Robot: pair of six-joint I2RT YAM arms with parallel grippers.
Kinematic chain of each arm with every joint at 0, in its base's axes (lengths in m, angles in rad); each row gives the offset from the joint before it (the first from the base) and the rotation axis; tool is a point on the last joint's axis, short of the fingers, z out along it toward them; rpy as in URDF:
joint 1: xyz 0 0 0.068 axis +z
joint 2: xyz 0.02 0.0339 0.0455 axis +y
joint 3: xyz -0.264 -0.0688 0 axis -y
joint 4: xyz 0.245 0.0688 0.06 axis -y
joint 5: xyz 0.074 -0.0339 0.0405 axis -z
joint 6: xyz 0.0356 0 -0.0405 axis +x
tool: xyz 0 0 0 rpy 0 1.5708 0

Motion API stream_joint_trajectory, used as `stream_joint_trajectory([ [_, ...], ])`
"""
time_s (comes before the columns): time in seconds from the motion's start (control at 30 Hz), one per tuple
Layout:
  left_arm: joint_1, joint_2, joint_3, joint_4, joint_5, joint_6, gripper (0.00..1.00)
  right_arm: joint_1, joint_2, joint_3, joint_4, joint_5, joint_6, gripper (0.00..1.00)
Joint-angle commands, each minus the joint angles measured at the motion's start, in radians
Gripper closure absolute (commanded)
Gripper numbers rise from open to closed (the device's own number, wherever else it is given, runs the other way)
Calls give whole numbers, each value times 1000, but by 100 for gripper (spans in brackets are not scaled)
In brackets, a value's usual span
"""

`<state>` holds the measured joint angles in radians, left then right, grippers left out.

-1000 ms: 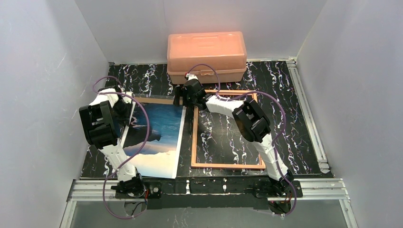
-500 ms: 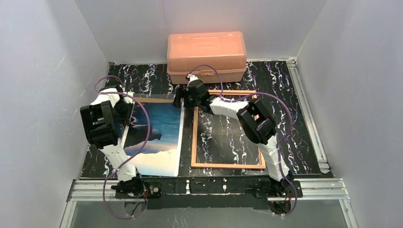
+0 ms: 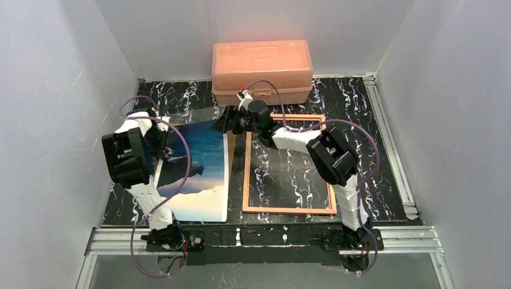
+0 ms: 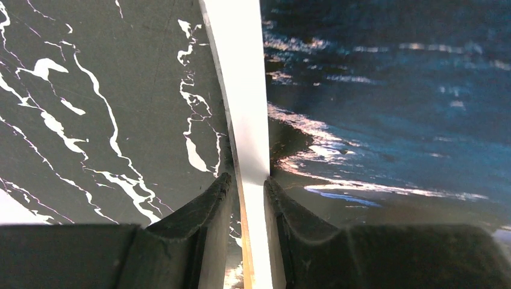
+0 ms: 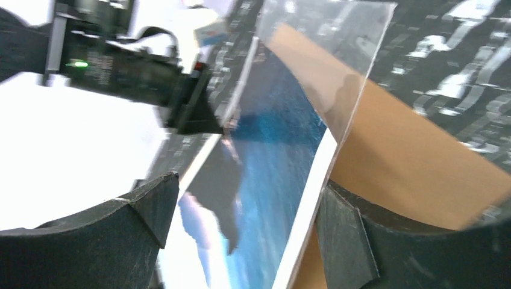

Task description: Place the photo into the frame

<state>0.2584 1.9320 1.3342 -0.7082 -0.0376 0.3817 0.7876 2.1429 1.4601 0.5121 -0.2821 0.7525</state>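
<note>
Photo with a gripper at its left edge, frame lying empty beside it

The photo (image 3: 202,180) lies face up on the left half of the marbled table (image 3: 373,138), its far right corner raised off the surface. The left gripper (image 4: 247,198) is around the white border of the photo's left edge, fingers nearly together with the paper between them. The right gripper (image 5: 247,186) sits at the photo's far right corner with its fingers spread wide, and the print's right edge runs through the gap without being pinched. At that corner a brown backing board (image 5: 410,162) shows under the print, and a clear pane (image 5: 325,54) tilts up above it. The frame (image 3: 245,174) lies flat just to the right of the photo, the marble showing inside its border. A salmon-pink lidded box (image 3: 262,60) stands at the far edge.
</note>
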Motion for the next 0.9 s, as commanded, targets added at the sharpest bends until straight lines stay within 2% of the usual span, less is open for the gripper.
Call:
stream_joint_trajectory([
  [0.0,-1,51,-47,62,-2,14,76,19,17,-8,317,-193,198,14],
  [0.23,-1,36,-53,64,-8,25,76,5,58,21,417,-231,315,17],
  [0.43,-2,22,-57,66,-8,33,77,-36,48,65,352,-223,306,17],
  [0.63,-1,12,-65,66,-5,38,77,-68,128,227,243,-222,306,17],
  [0.73,-1,9,-69,71,-7,47,78,-70,174,306,197,-224,309,20],
  [0.87,-1,7,-70,72,-5,49,78,-68,220,360,197,-228,346,30],
])
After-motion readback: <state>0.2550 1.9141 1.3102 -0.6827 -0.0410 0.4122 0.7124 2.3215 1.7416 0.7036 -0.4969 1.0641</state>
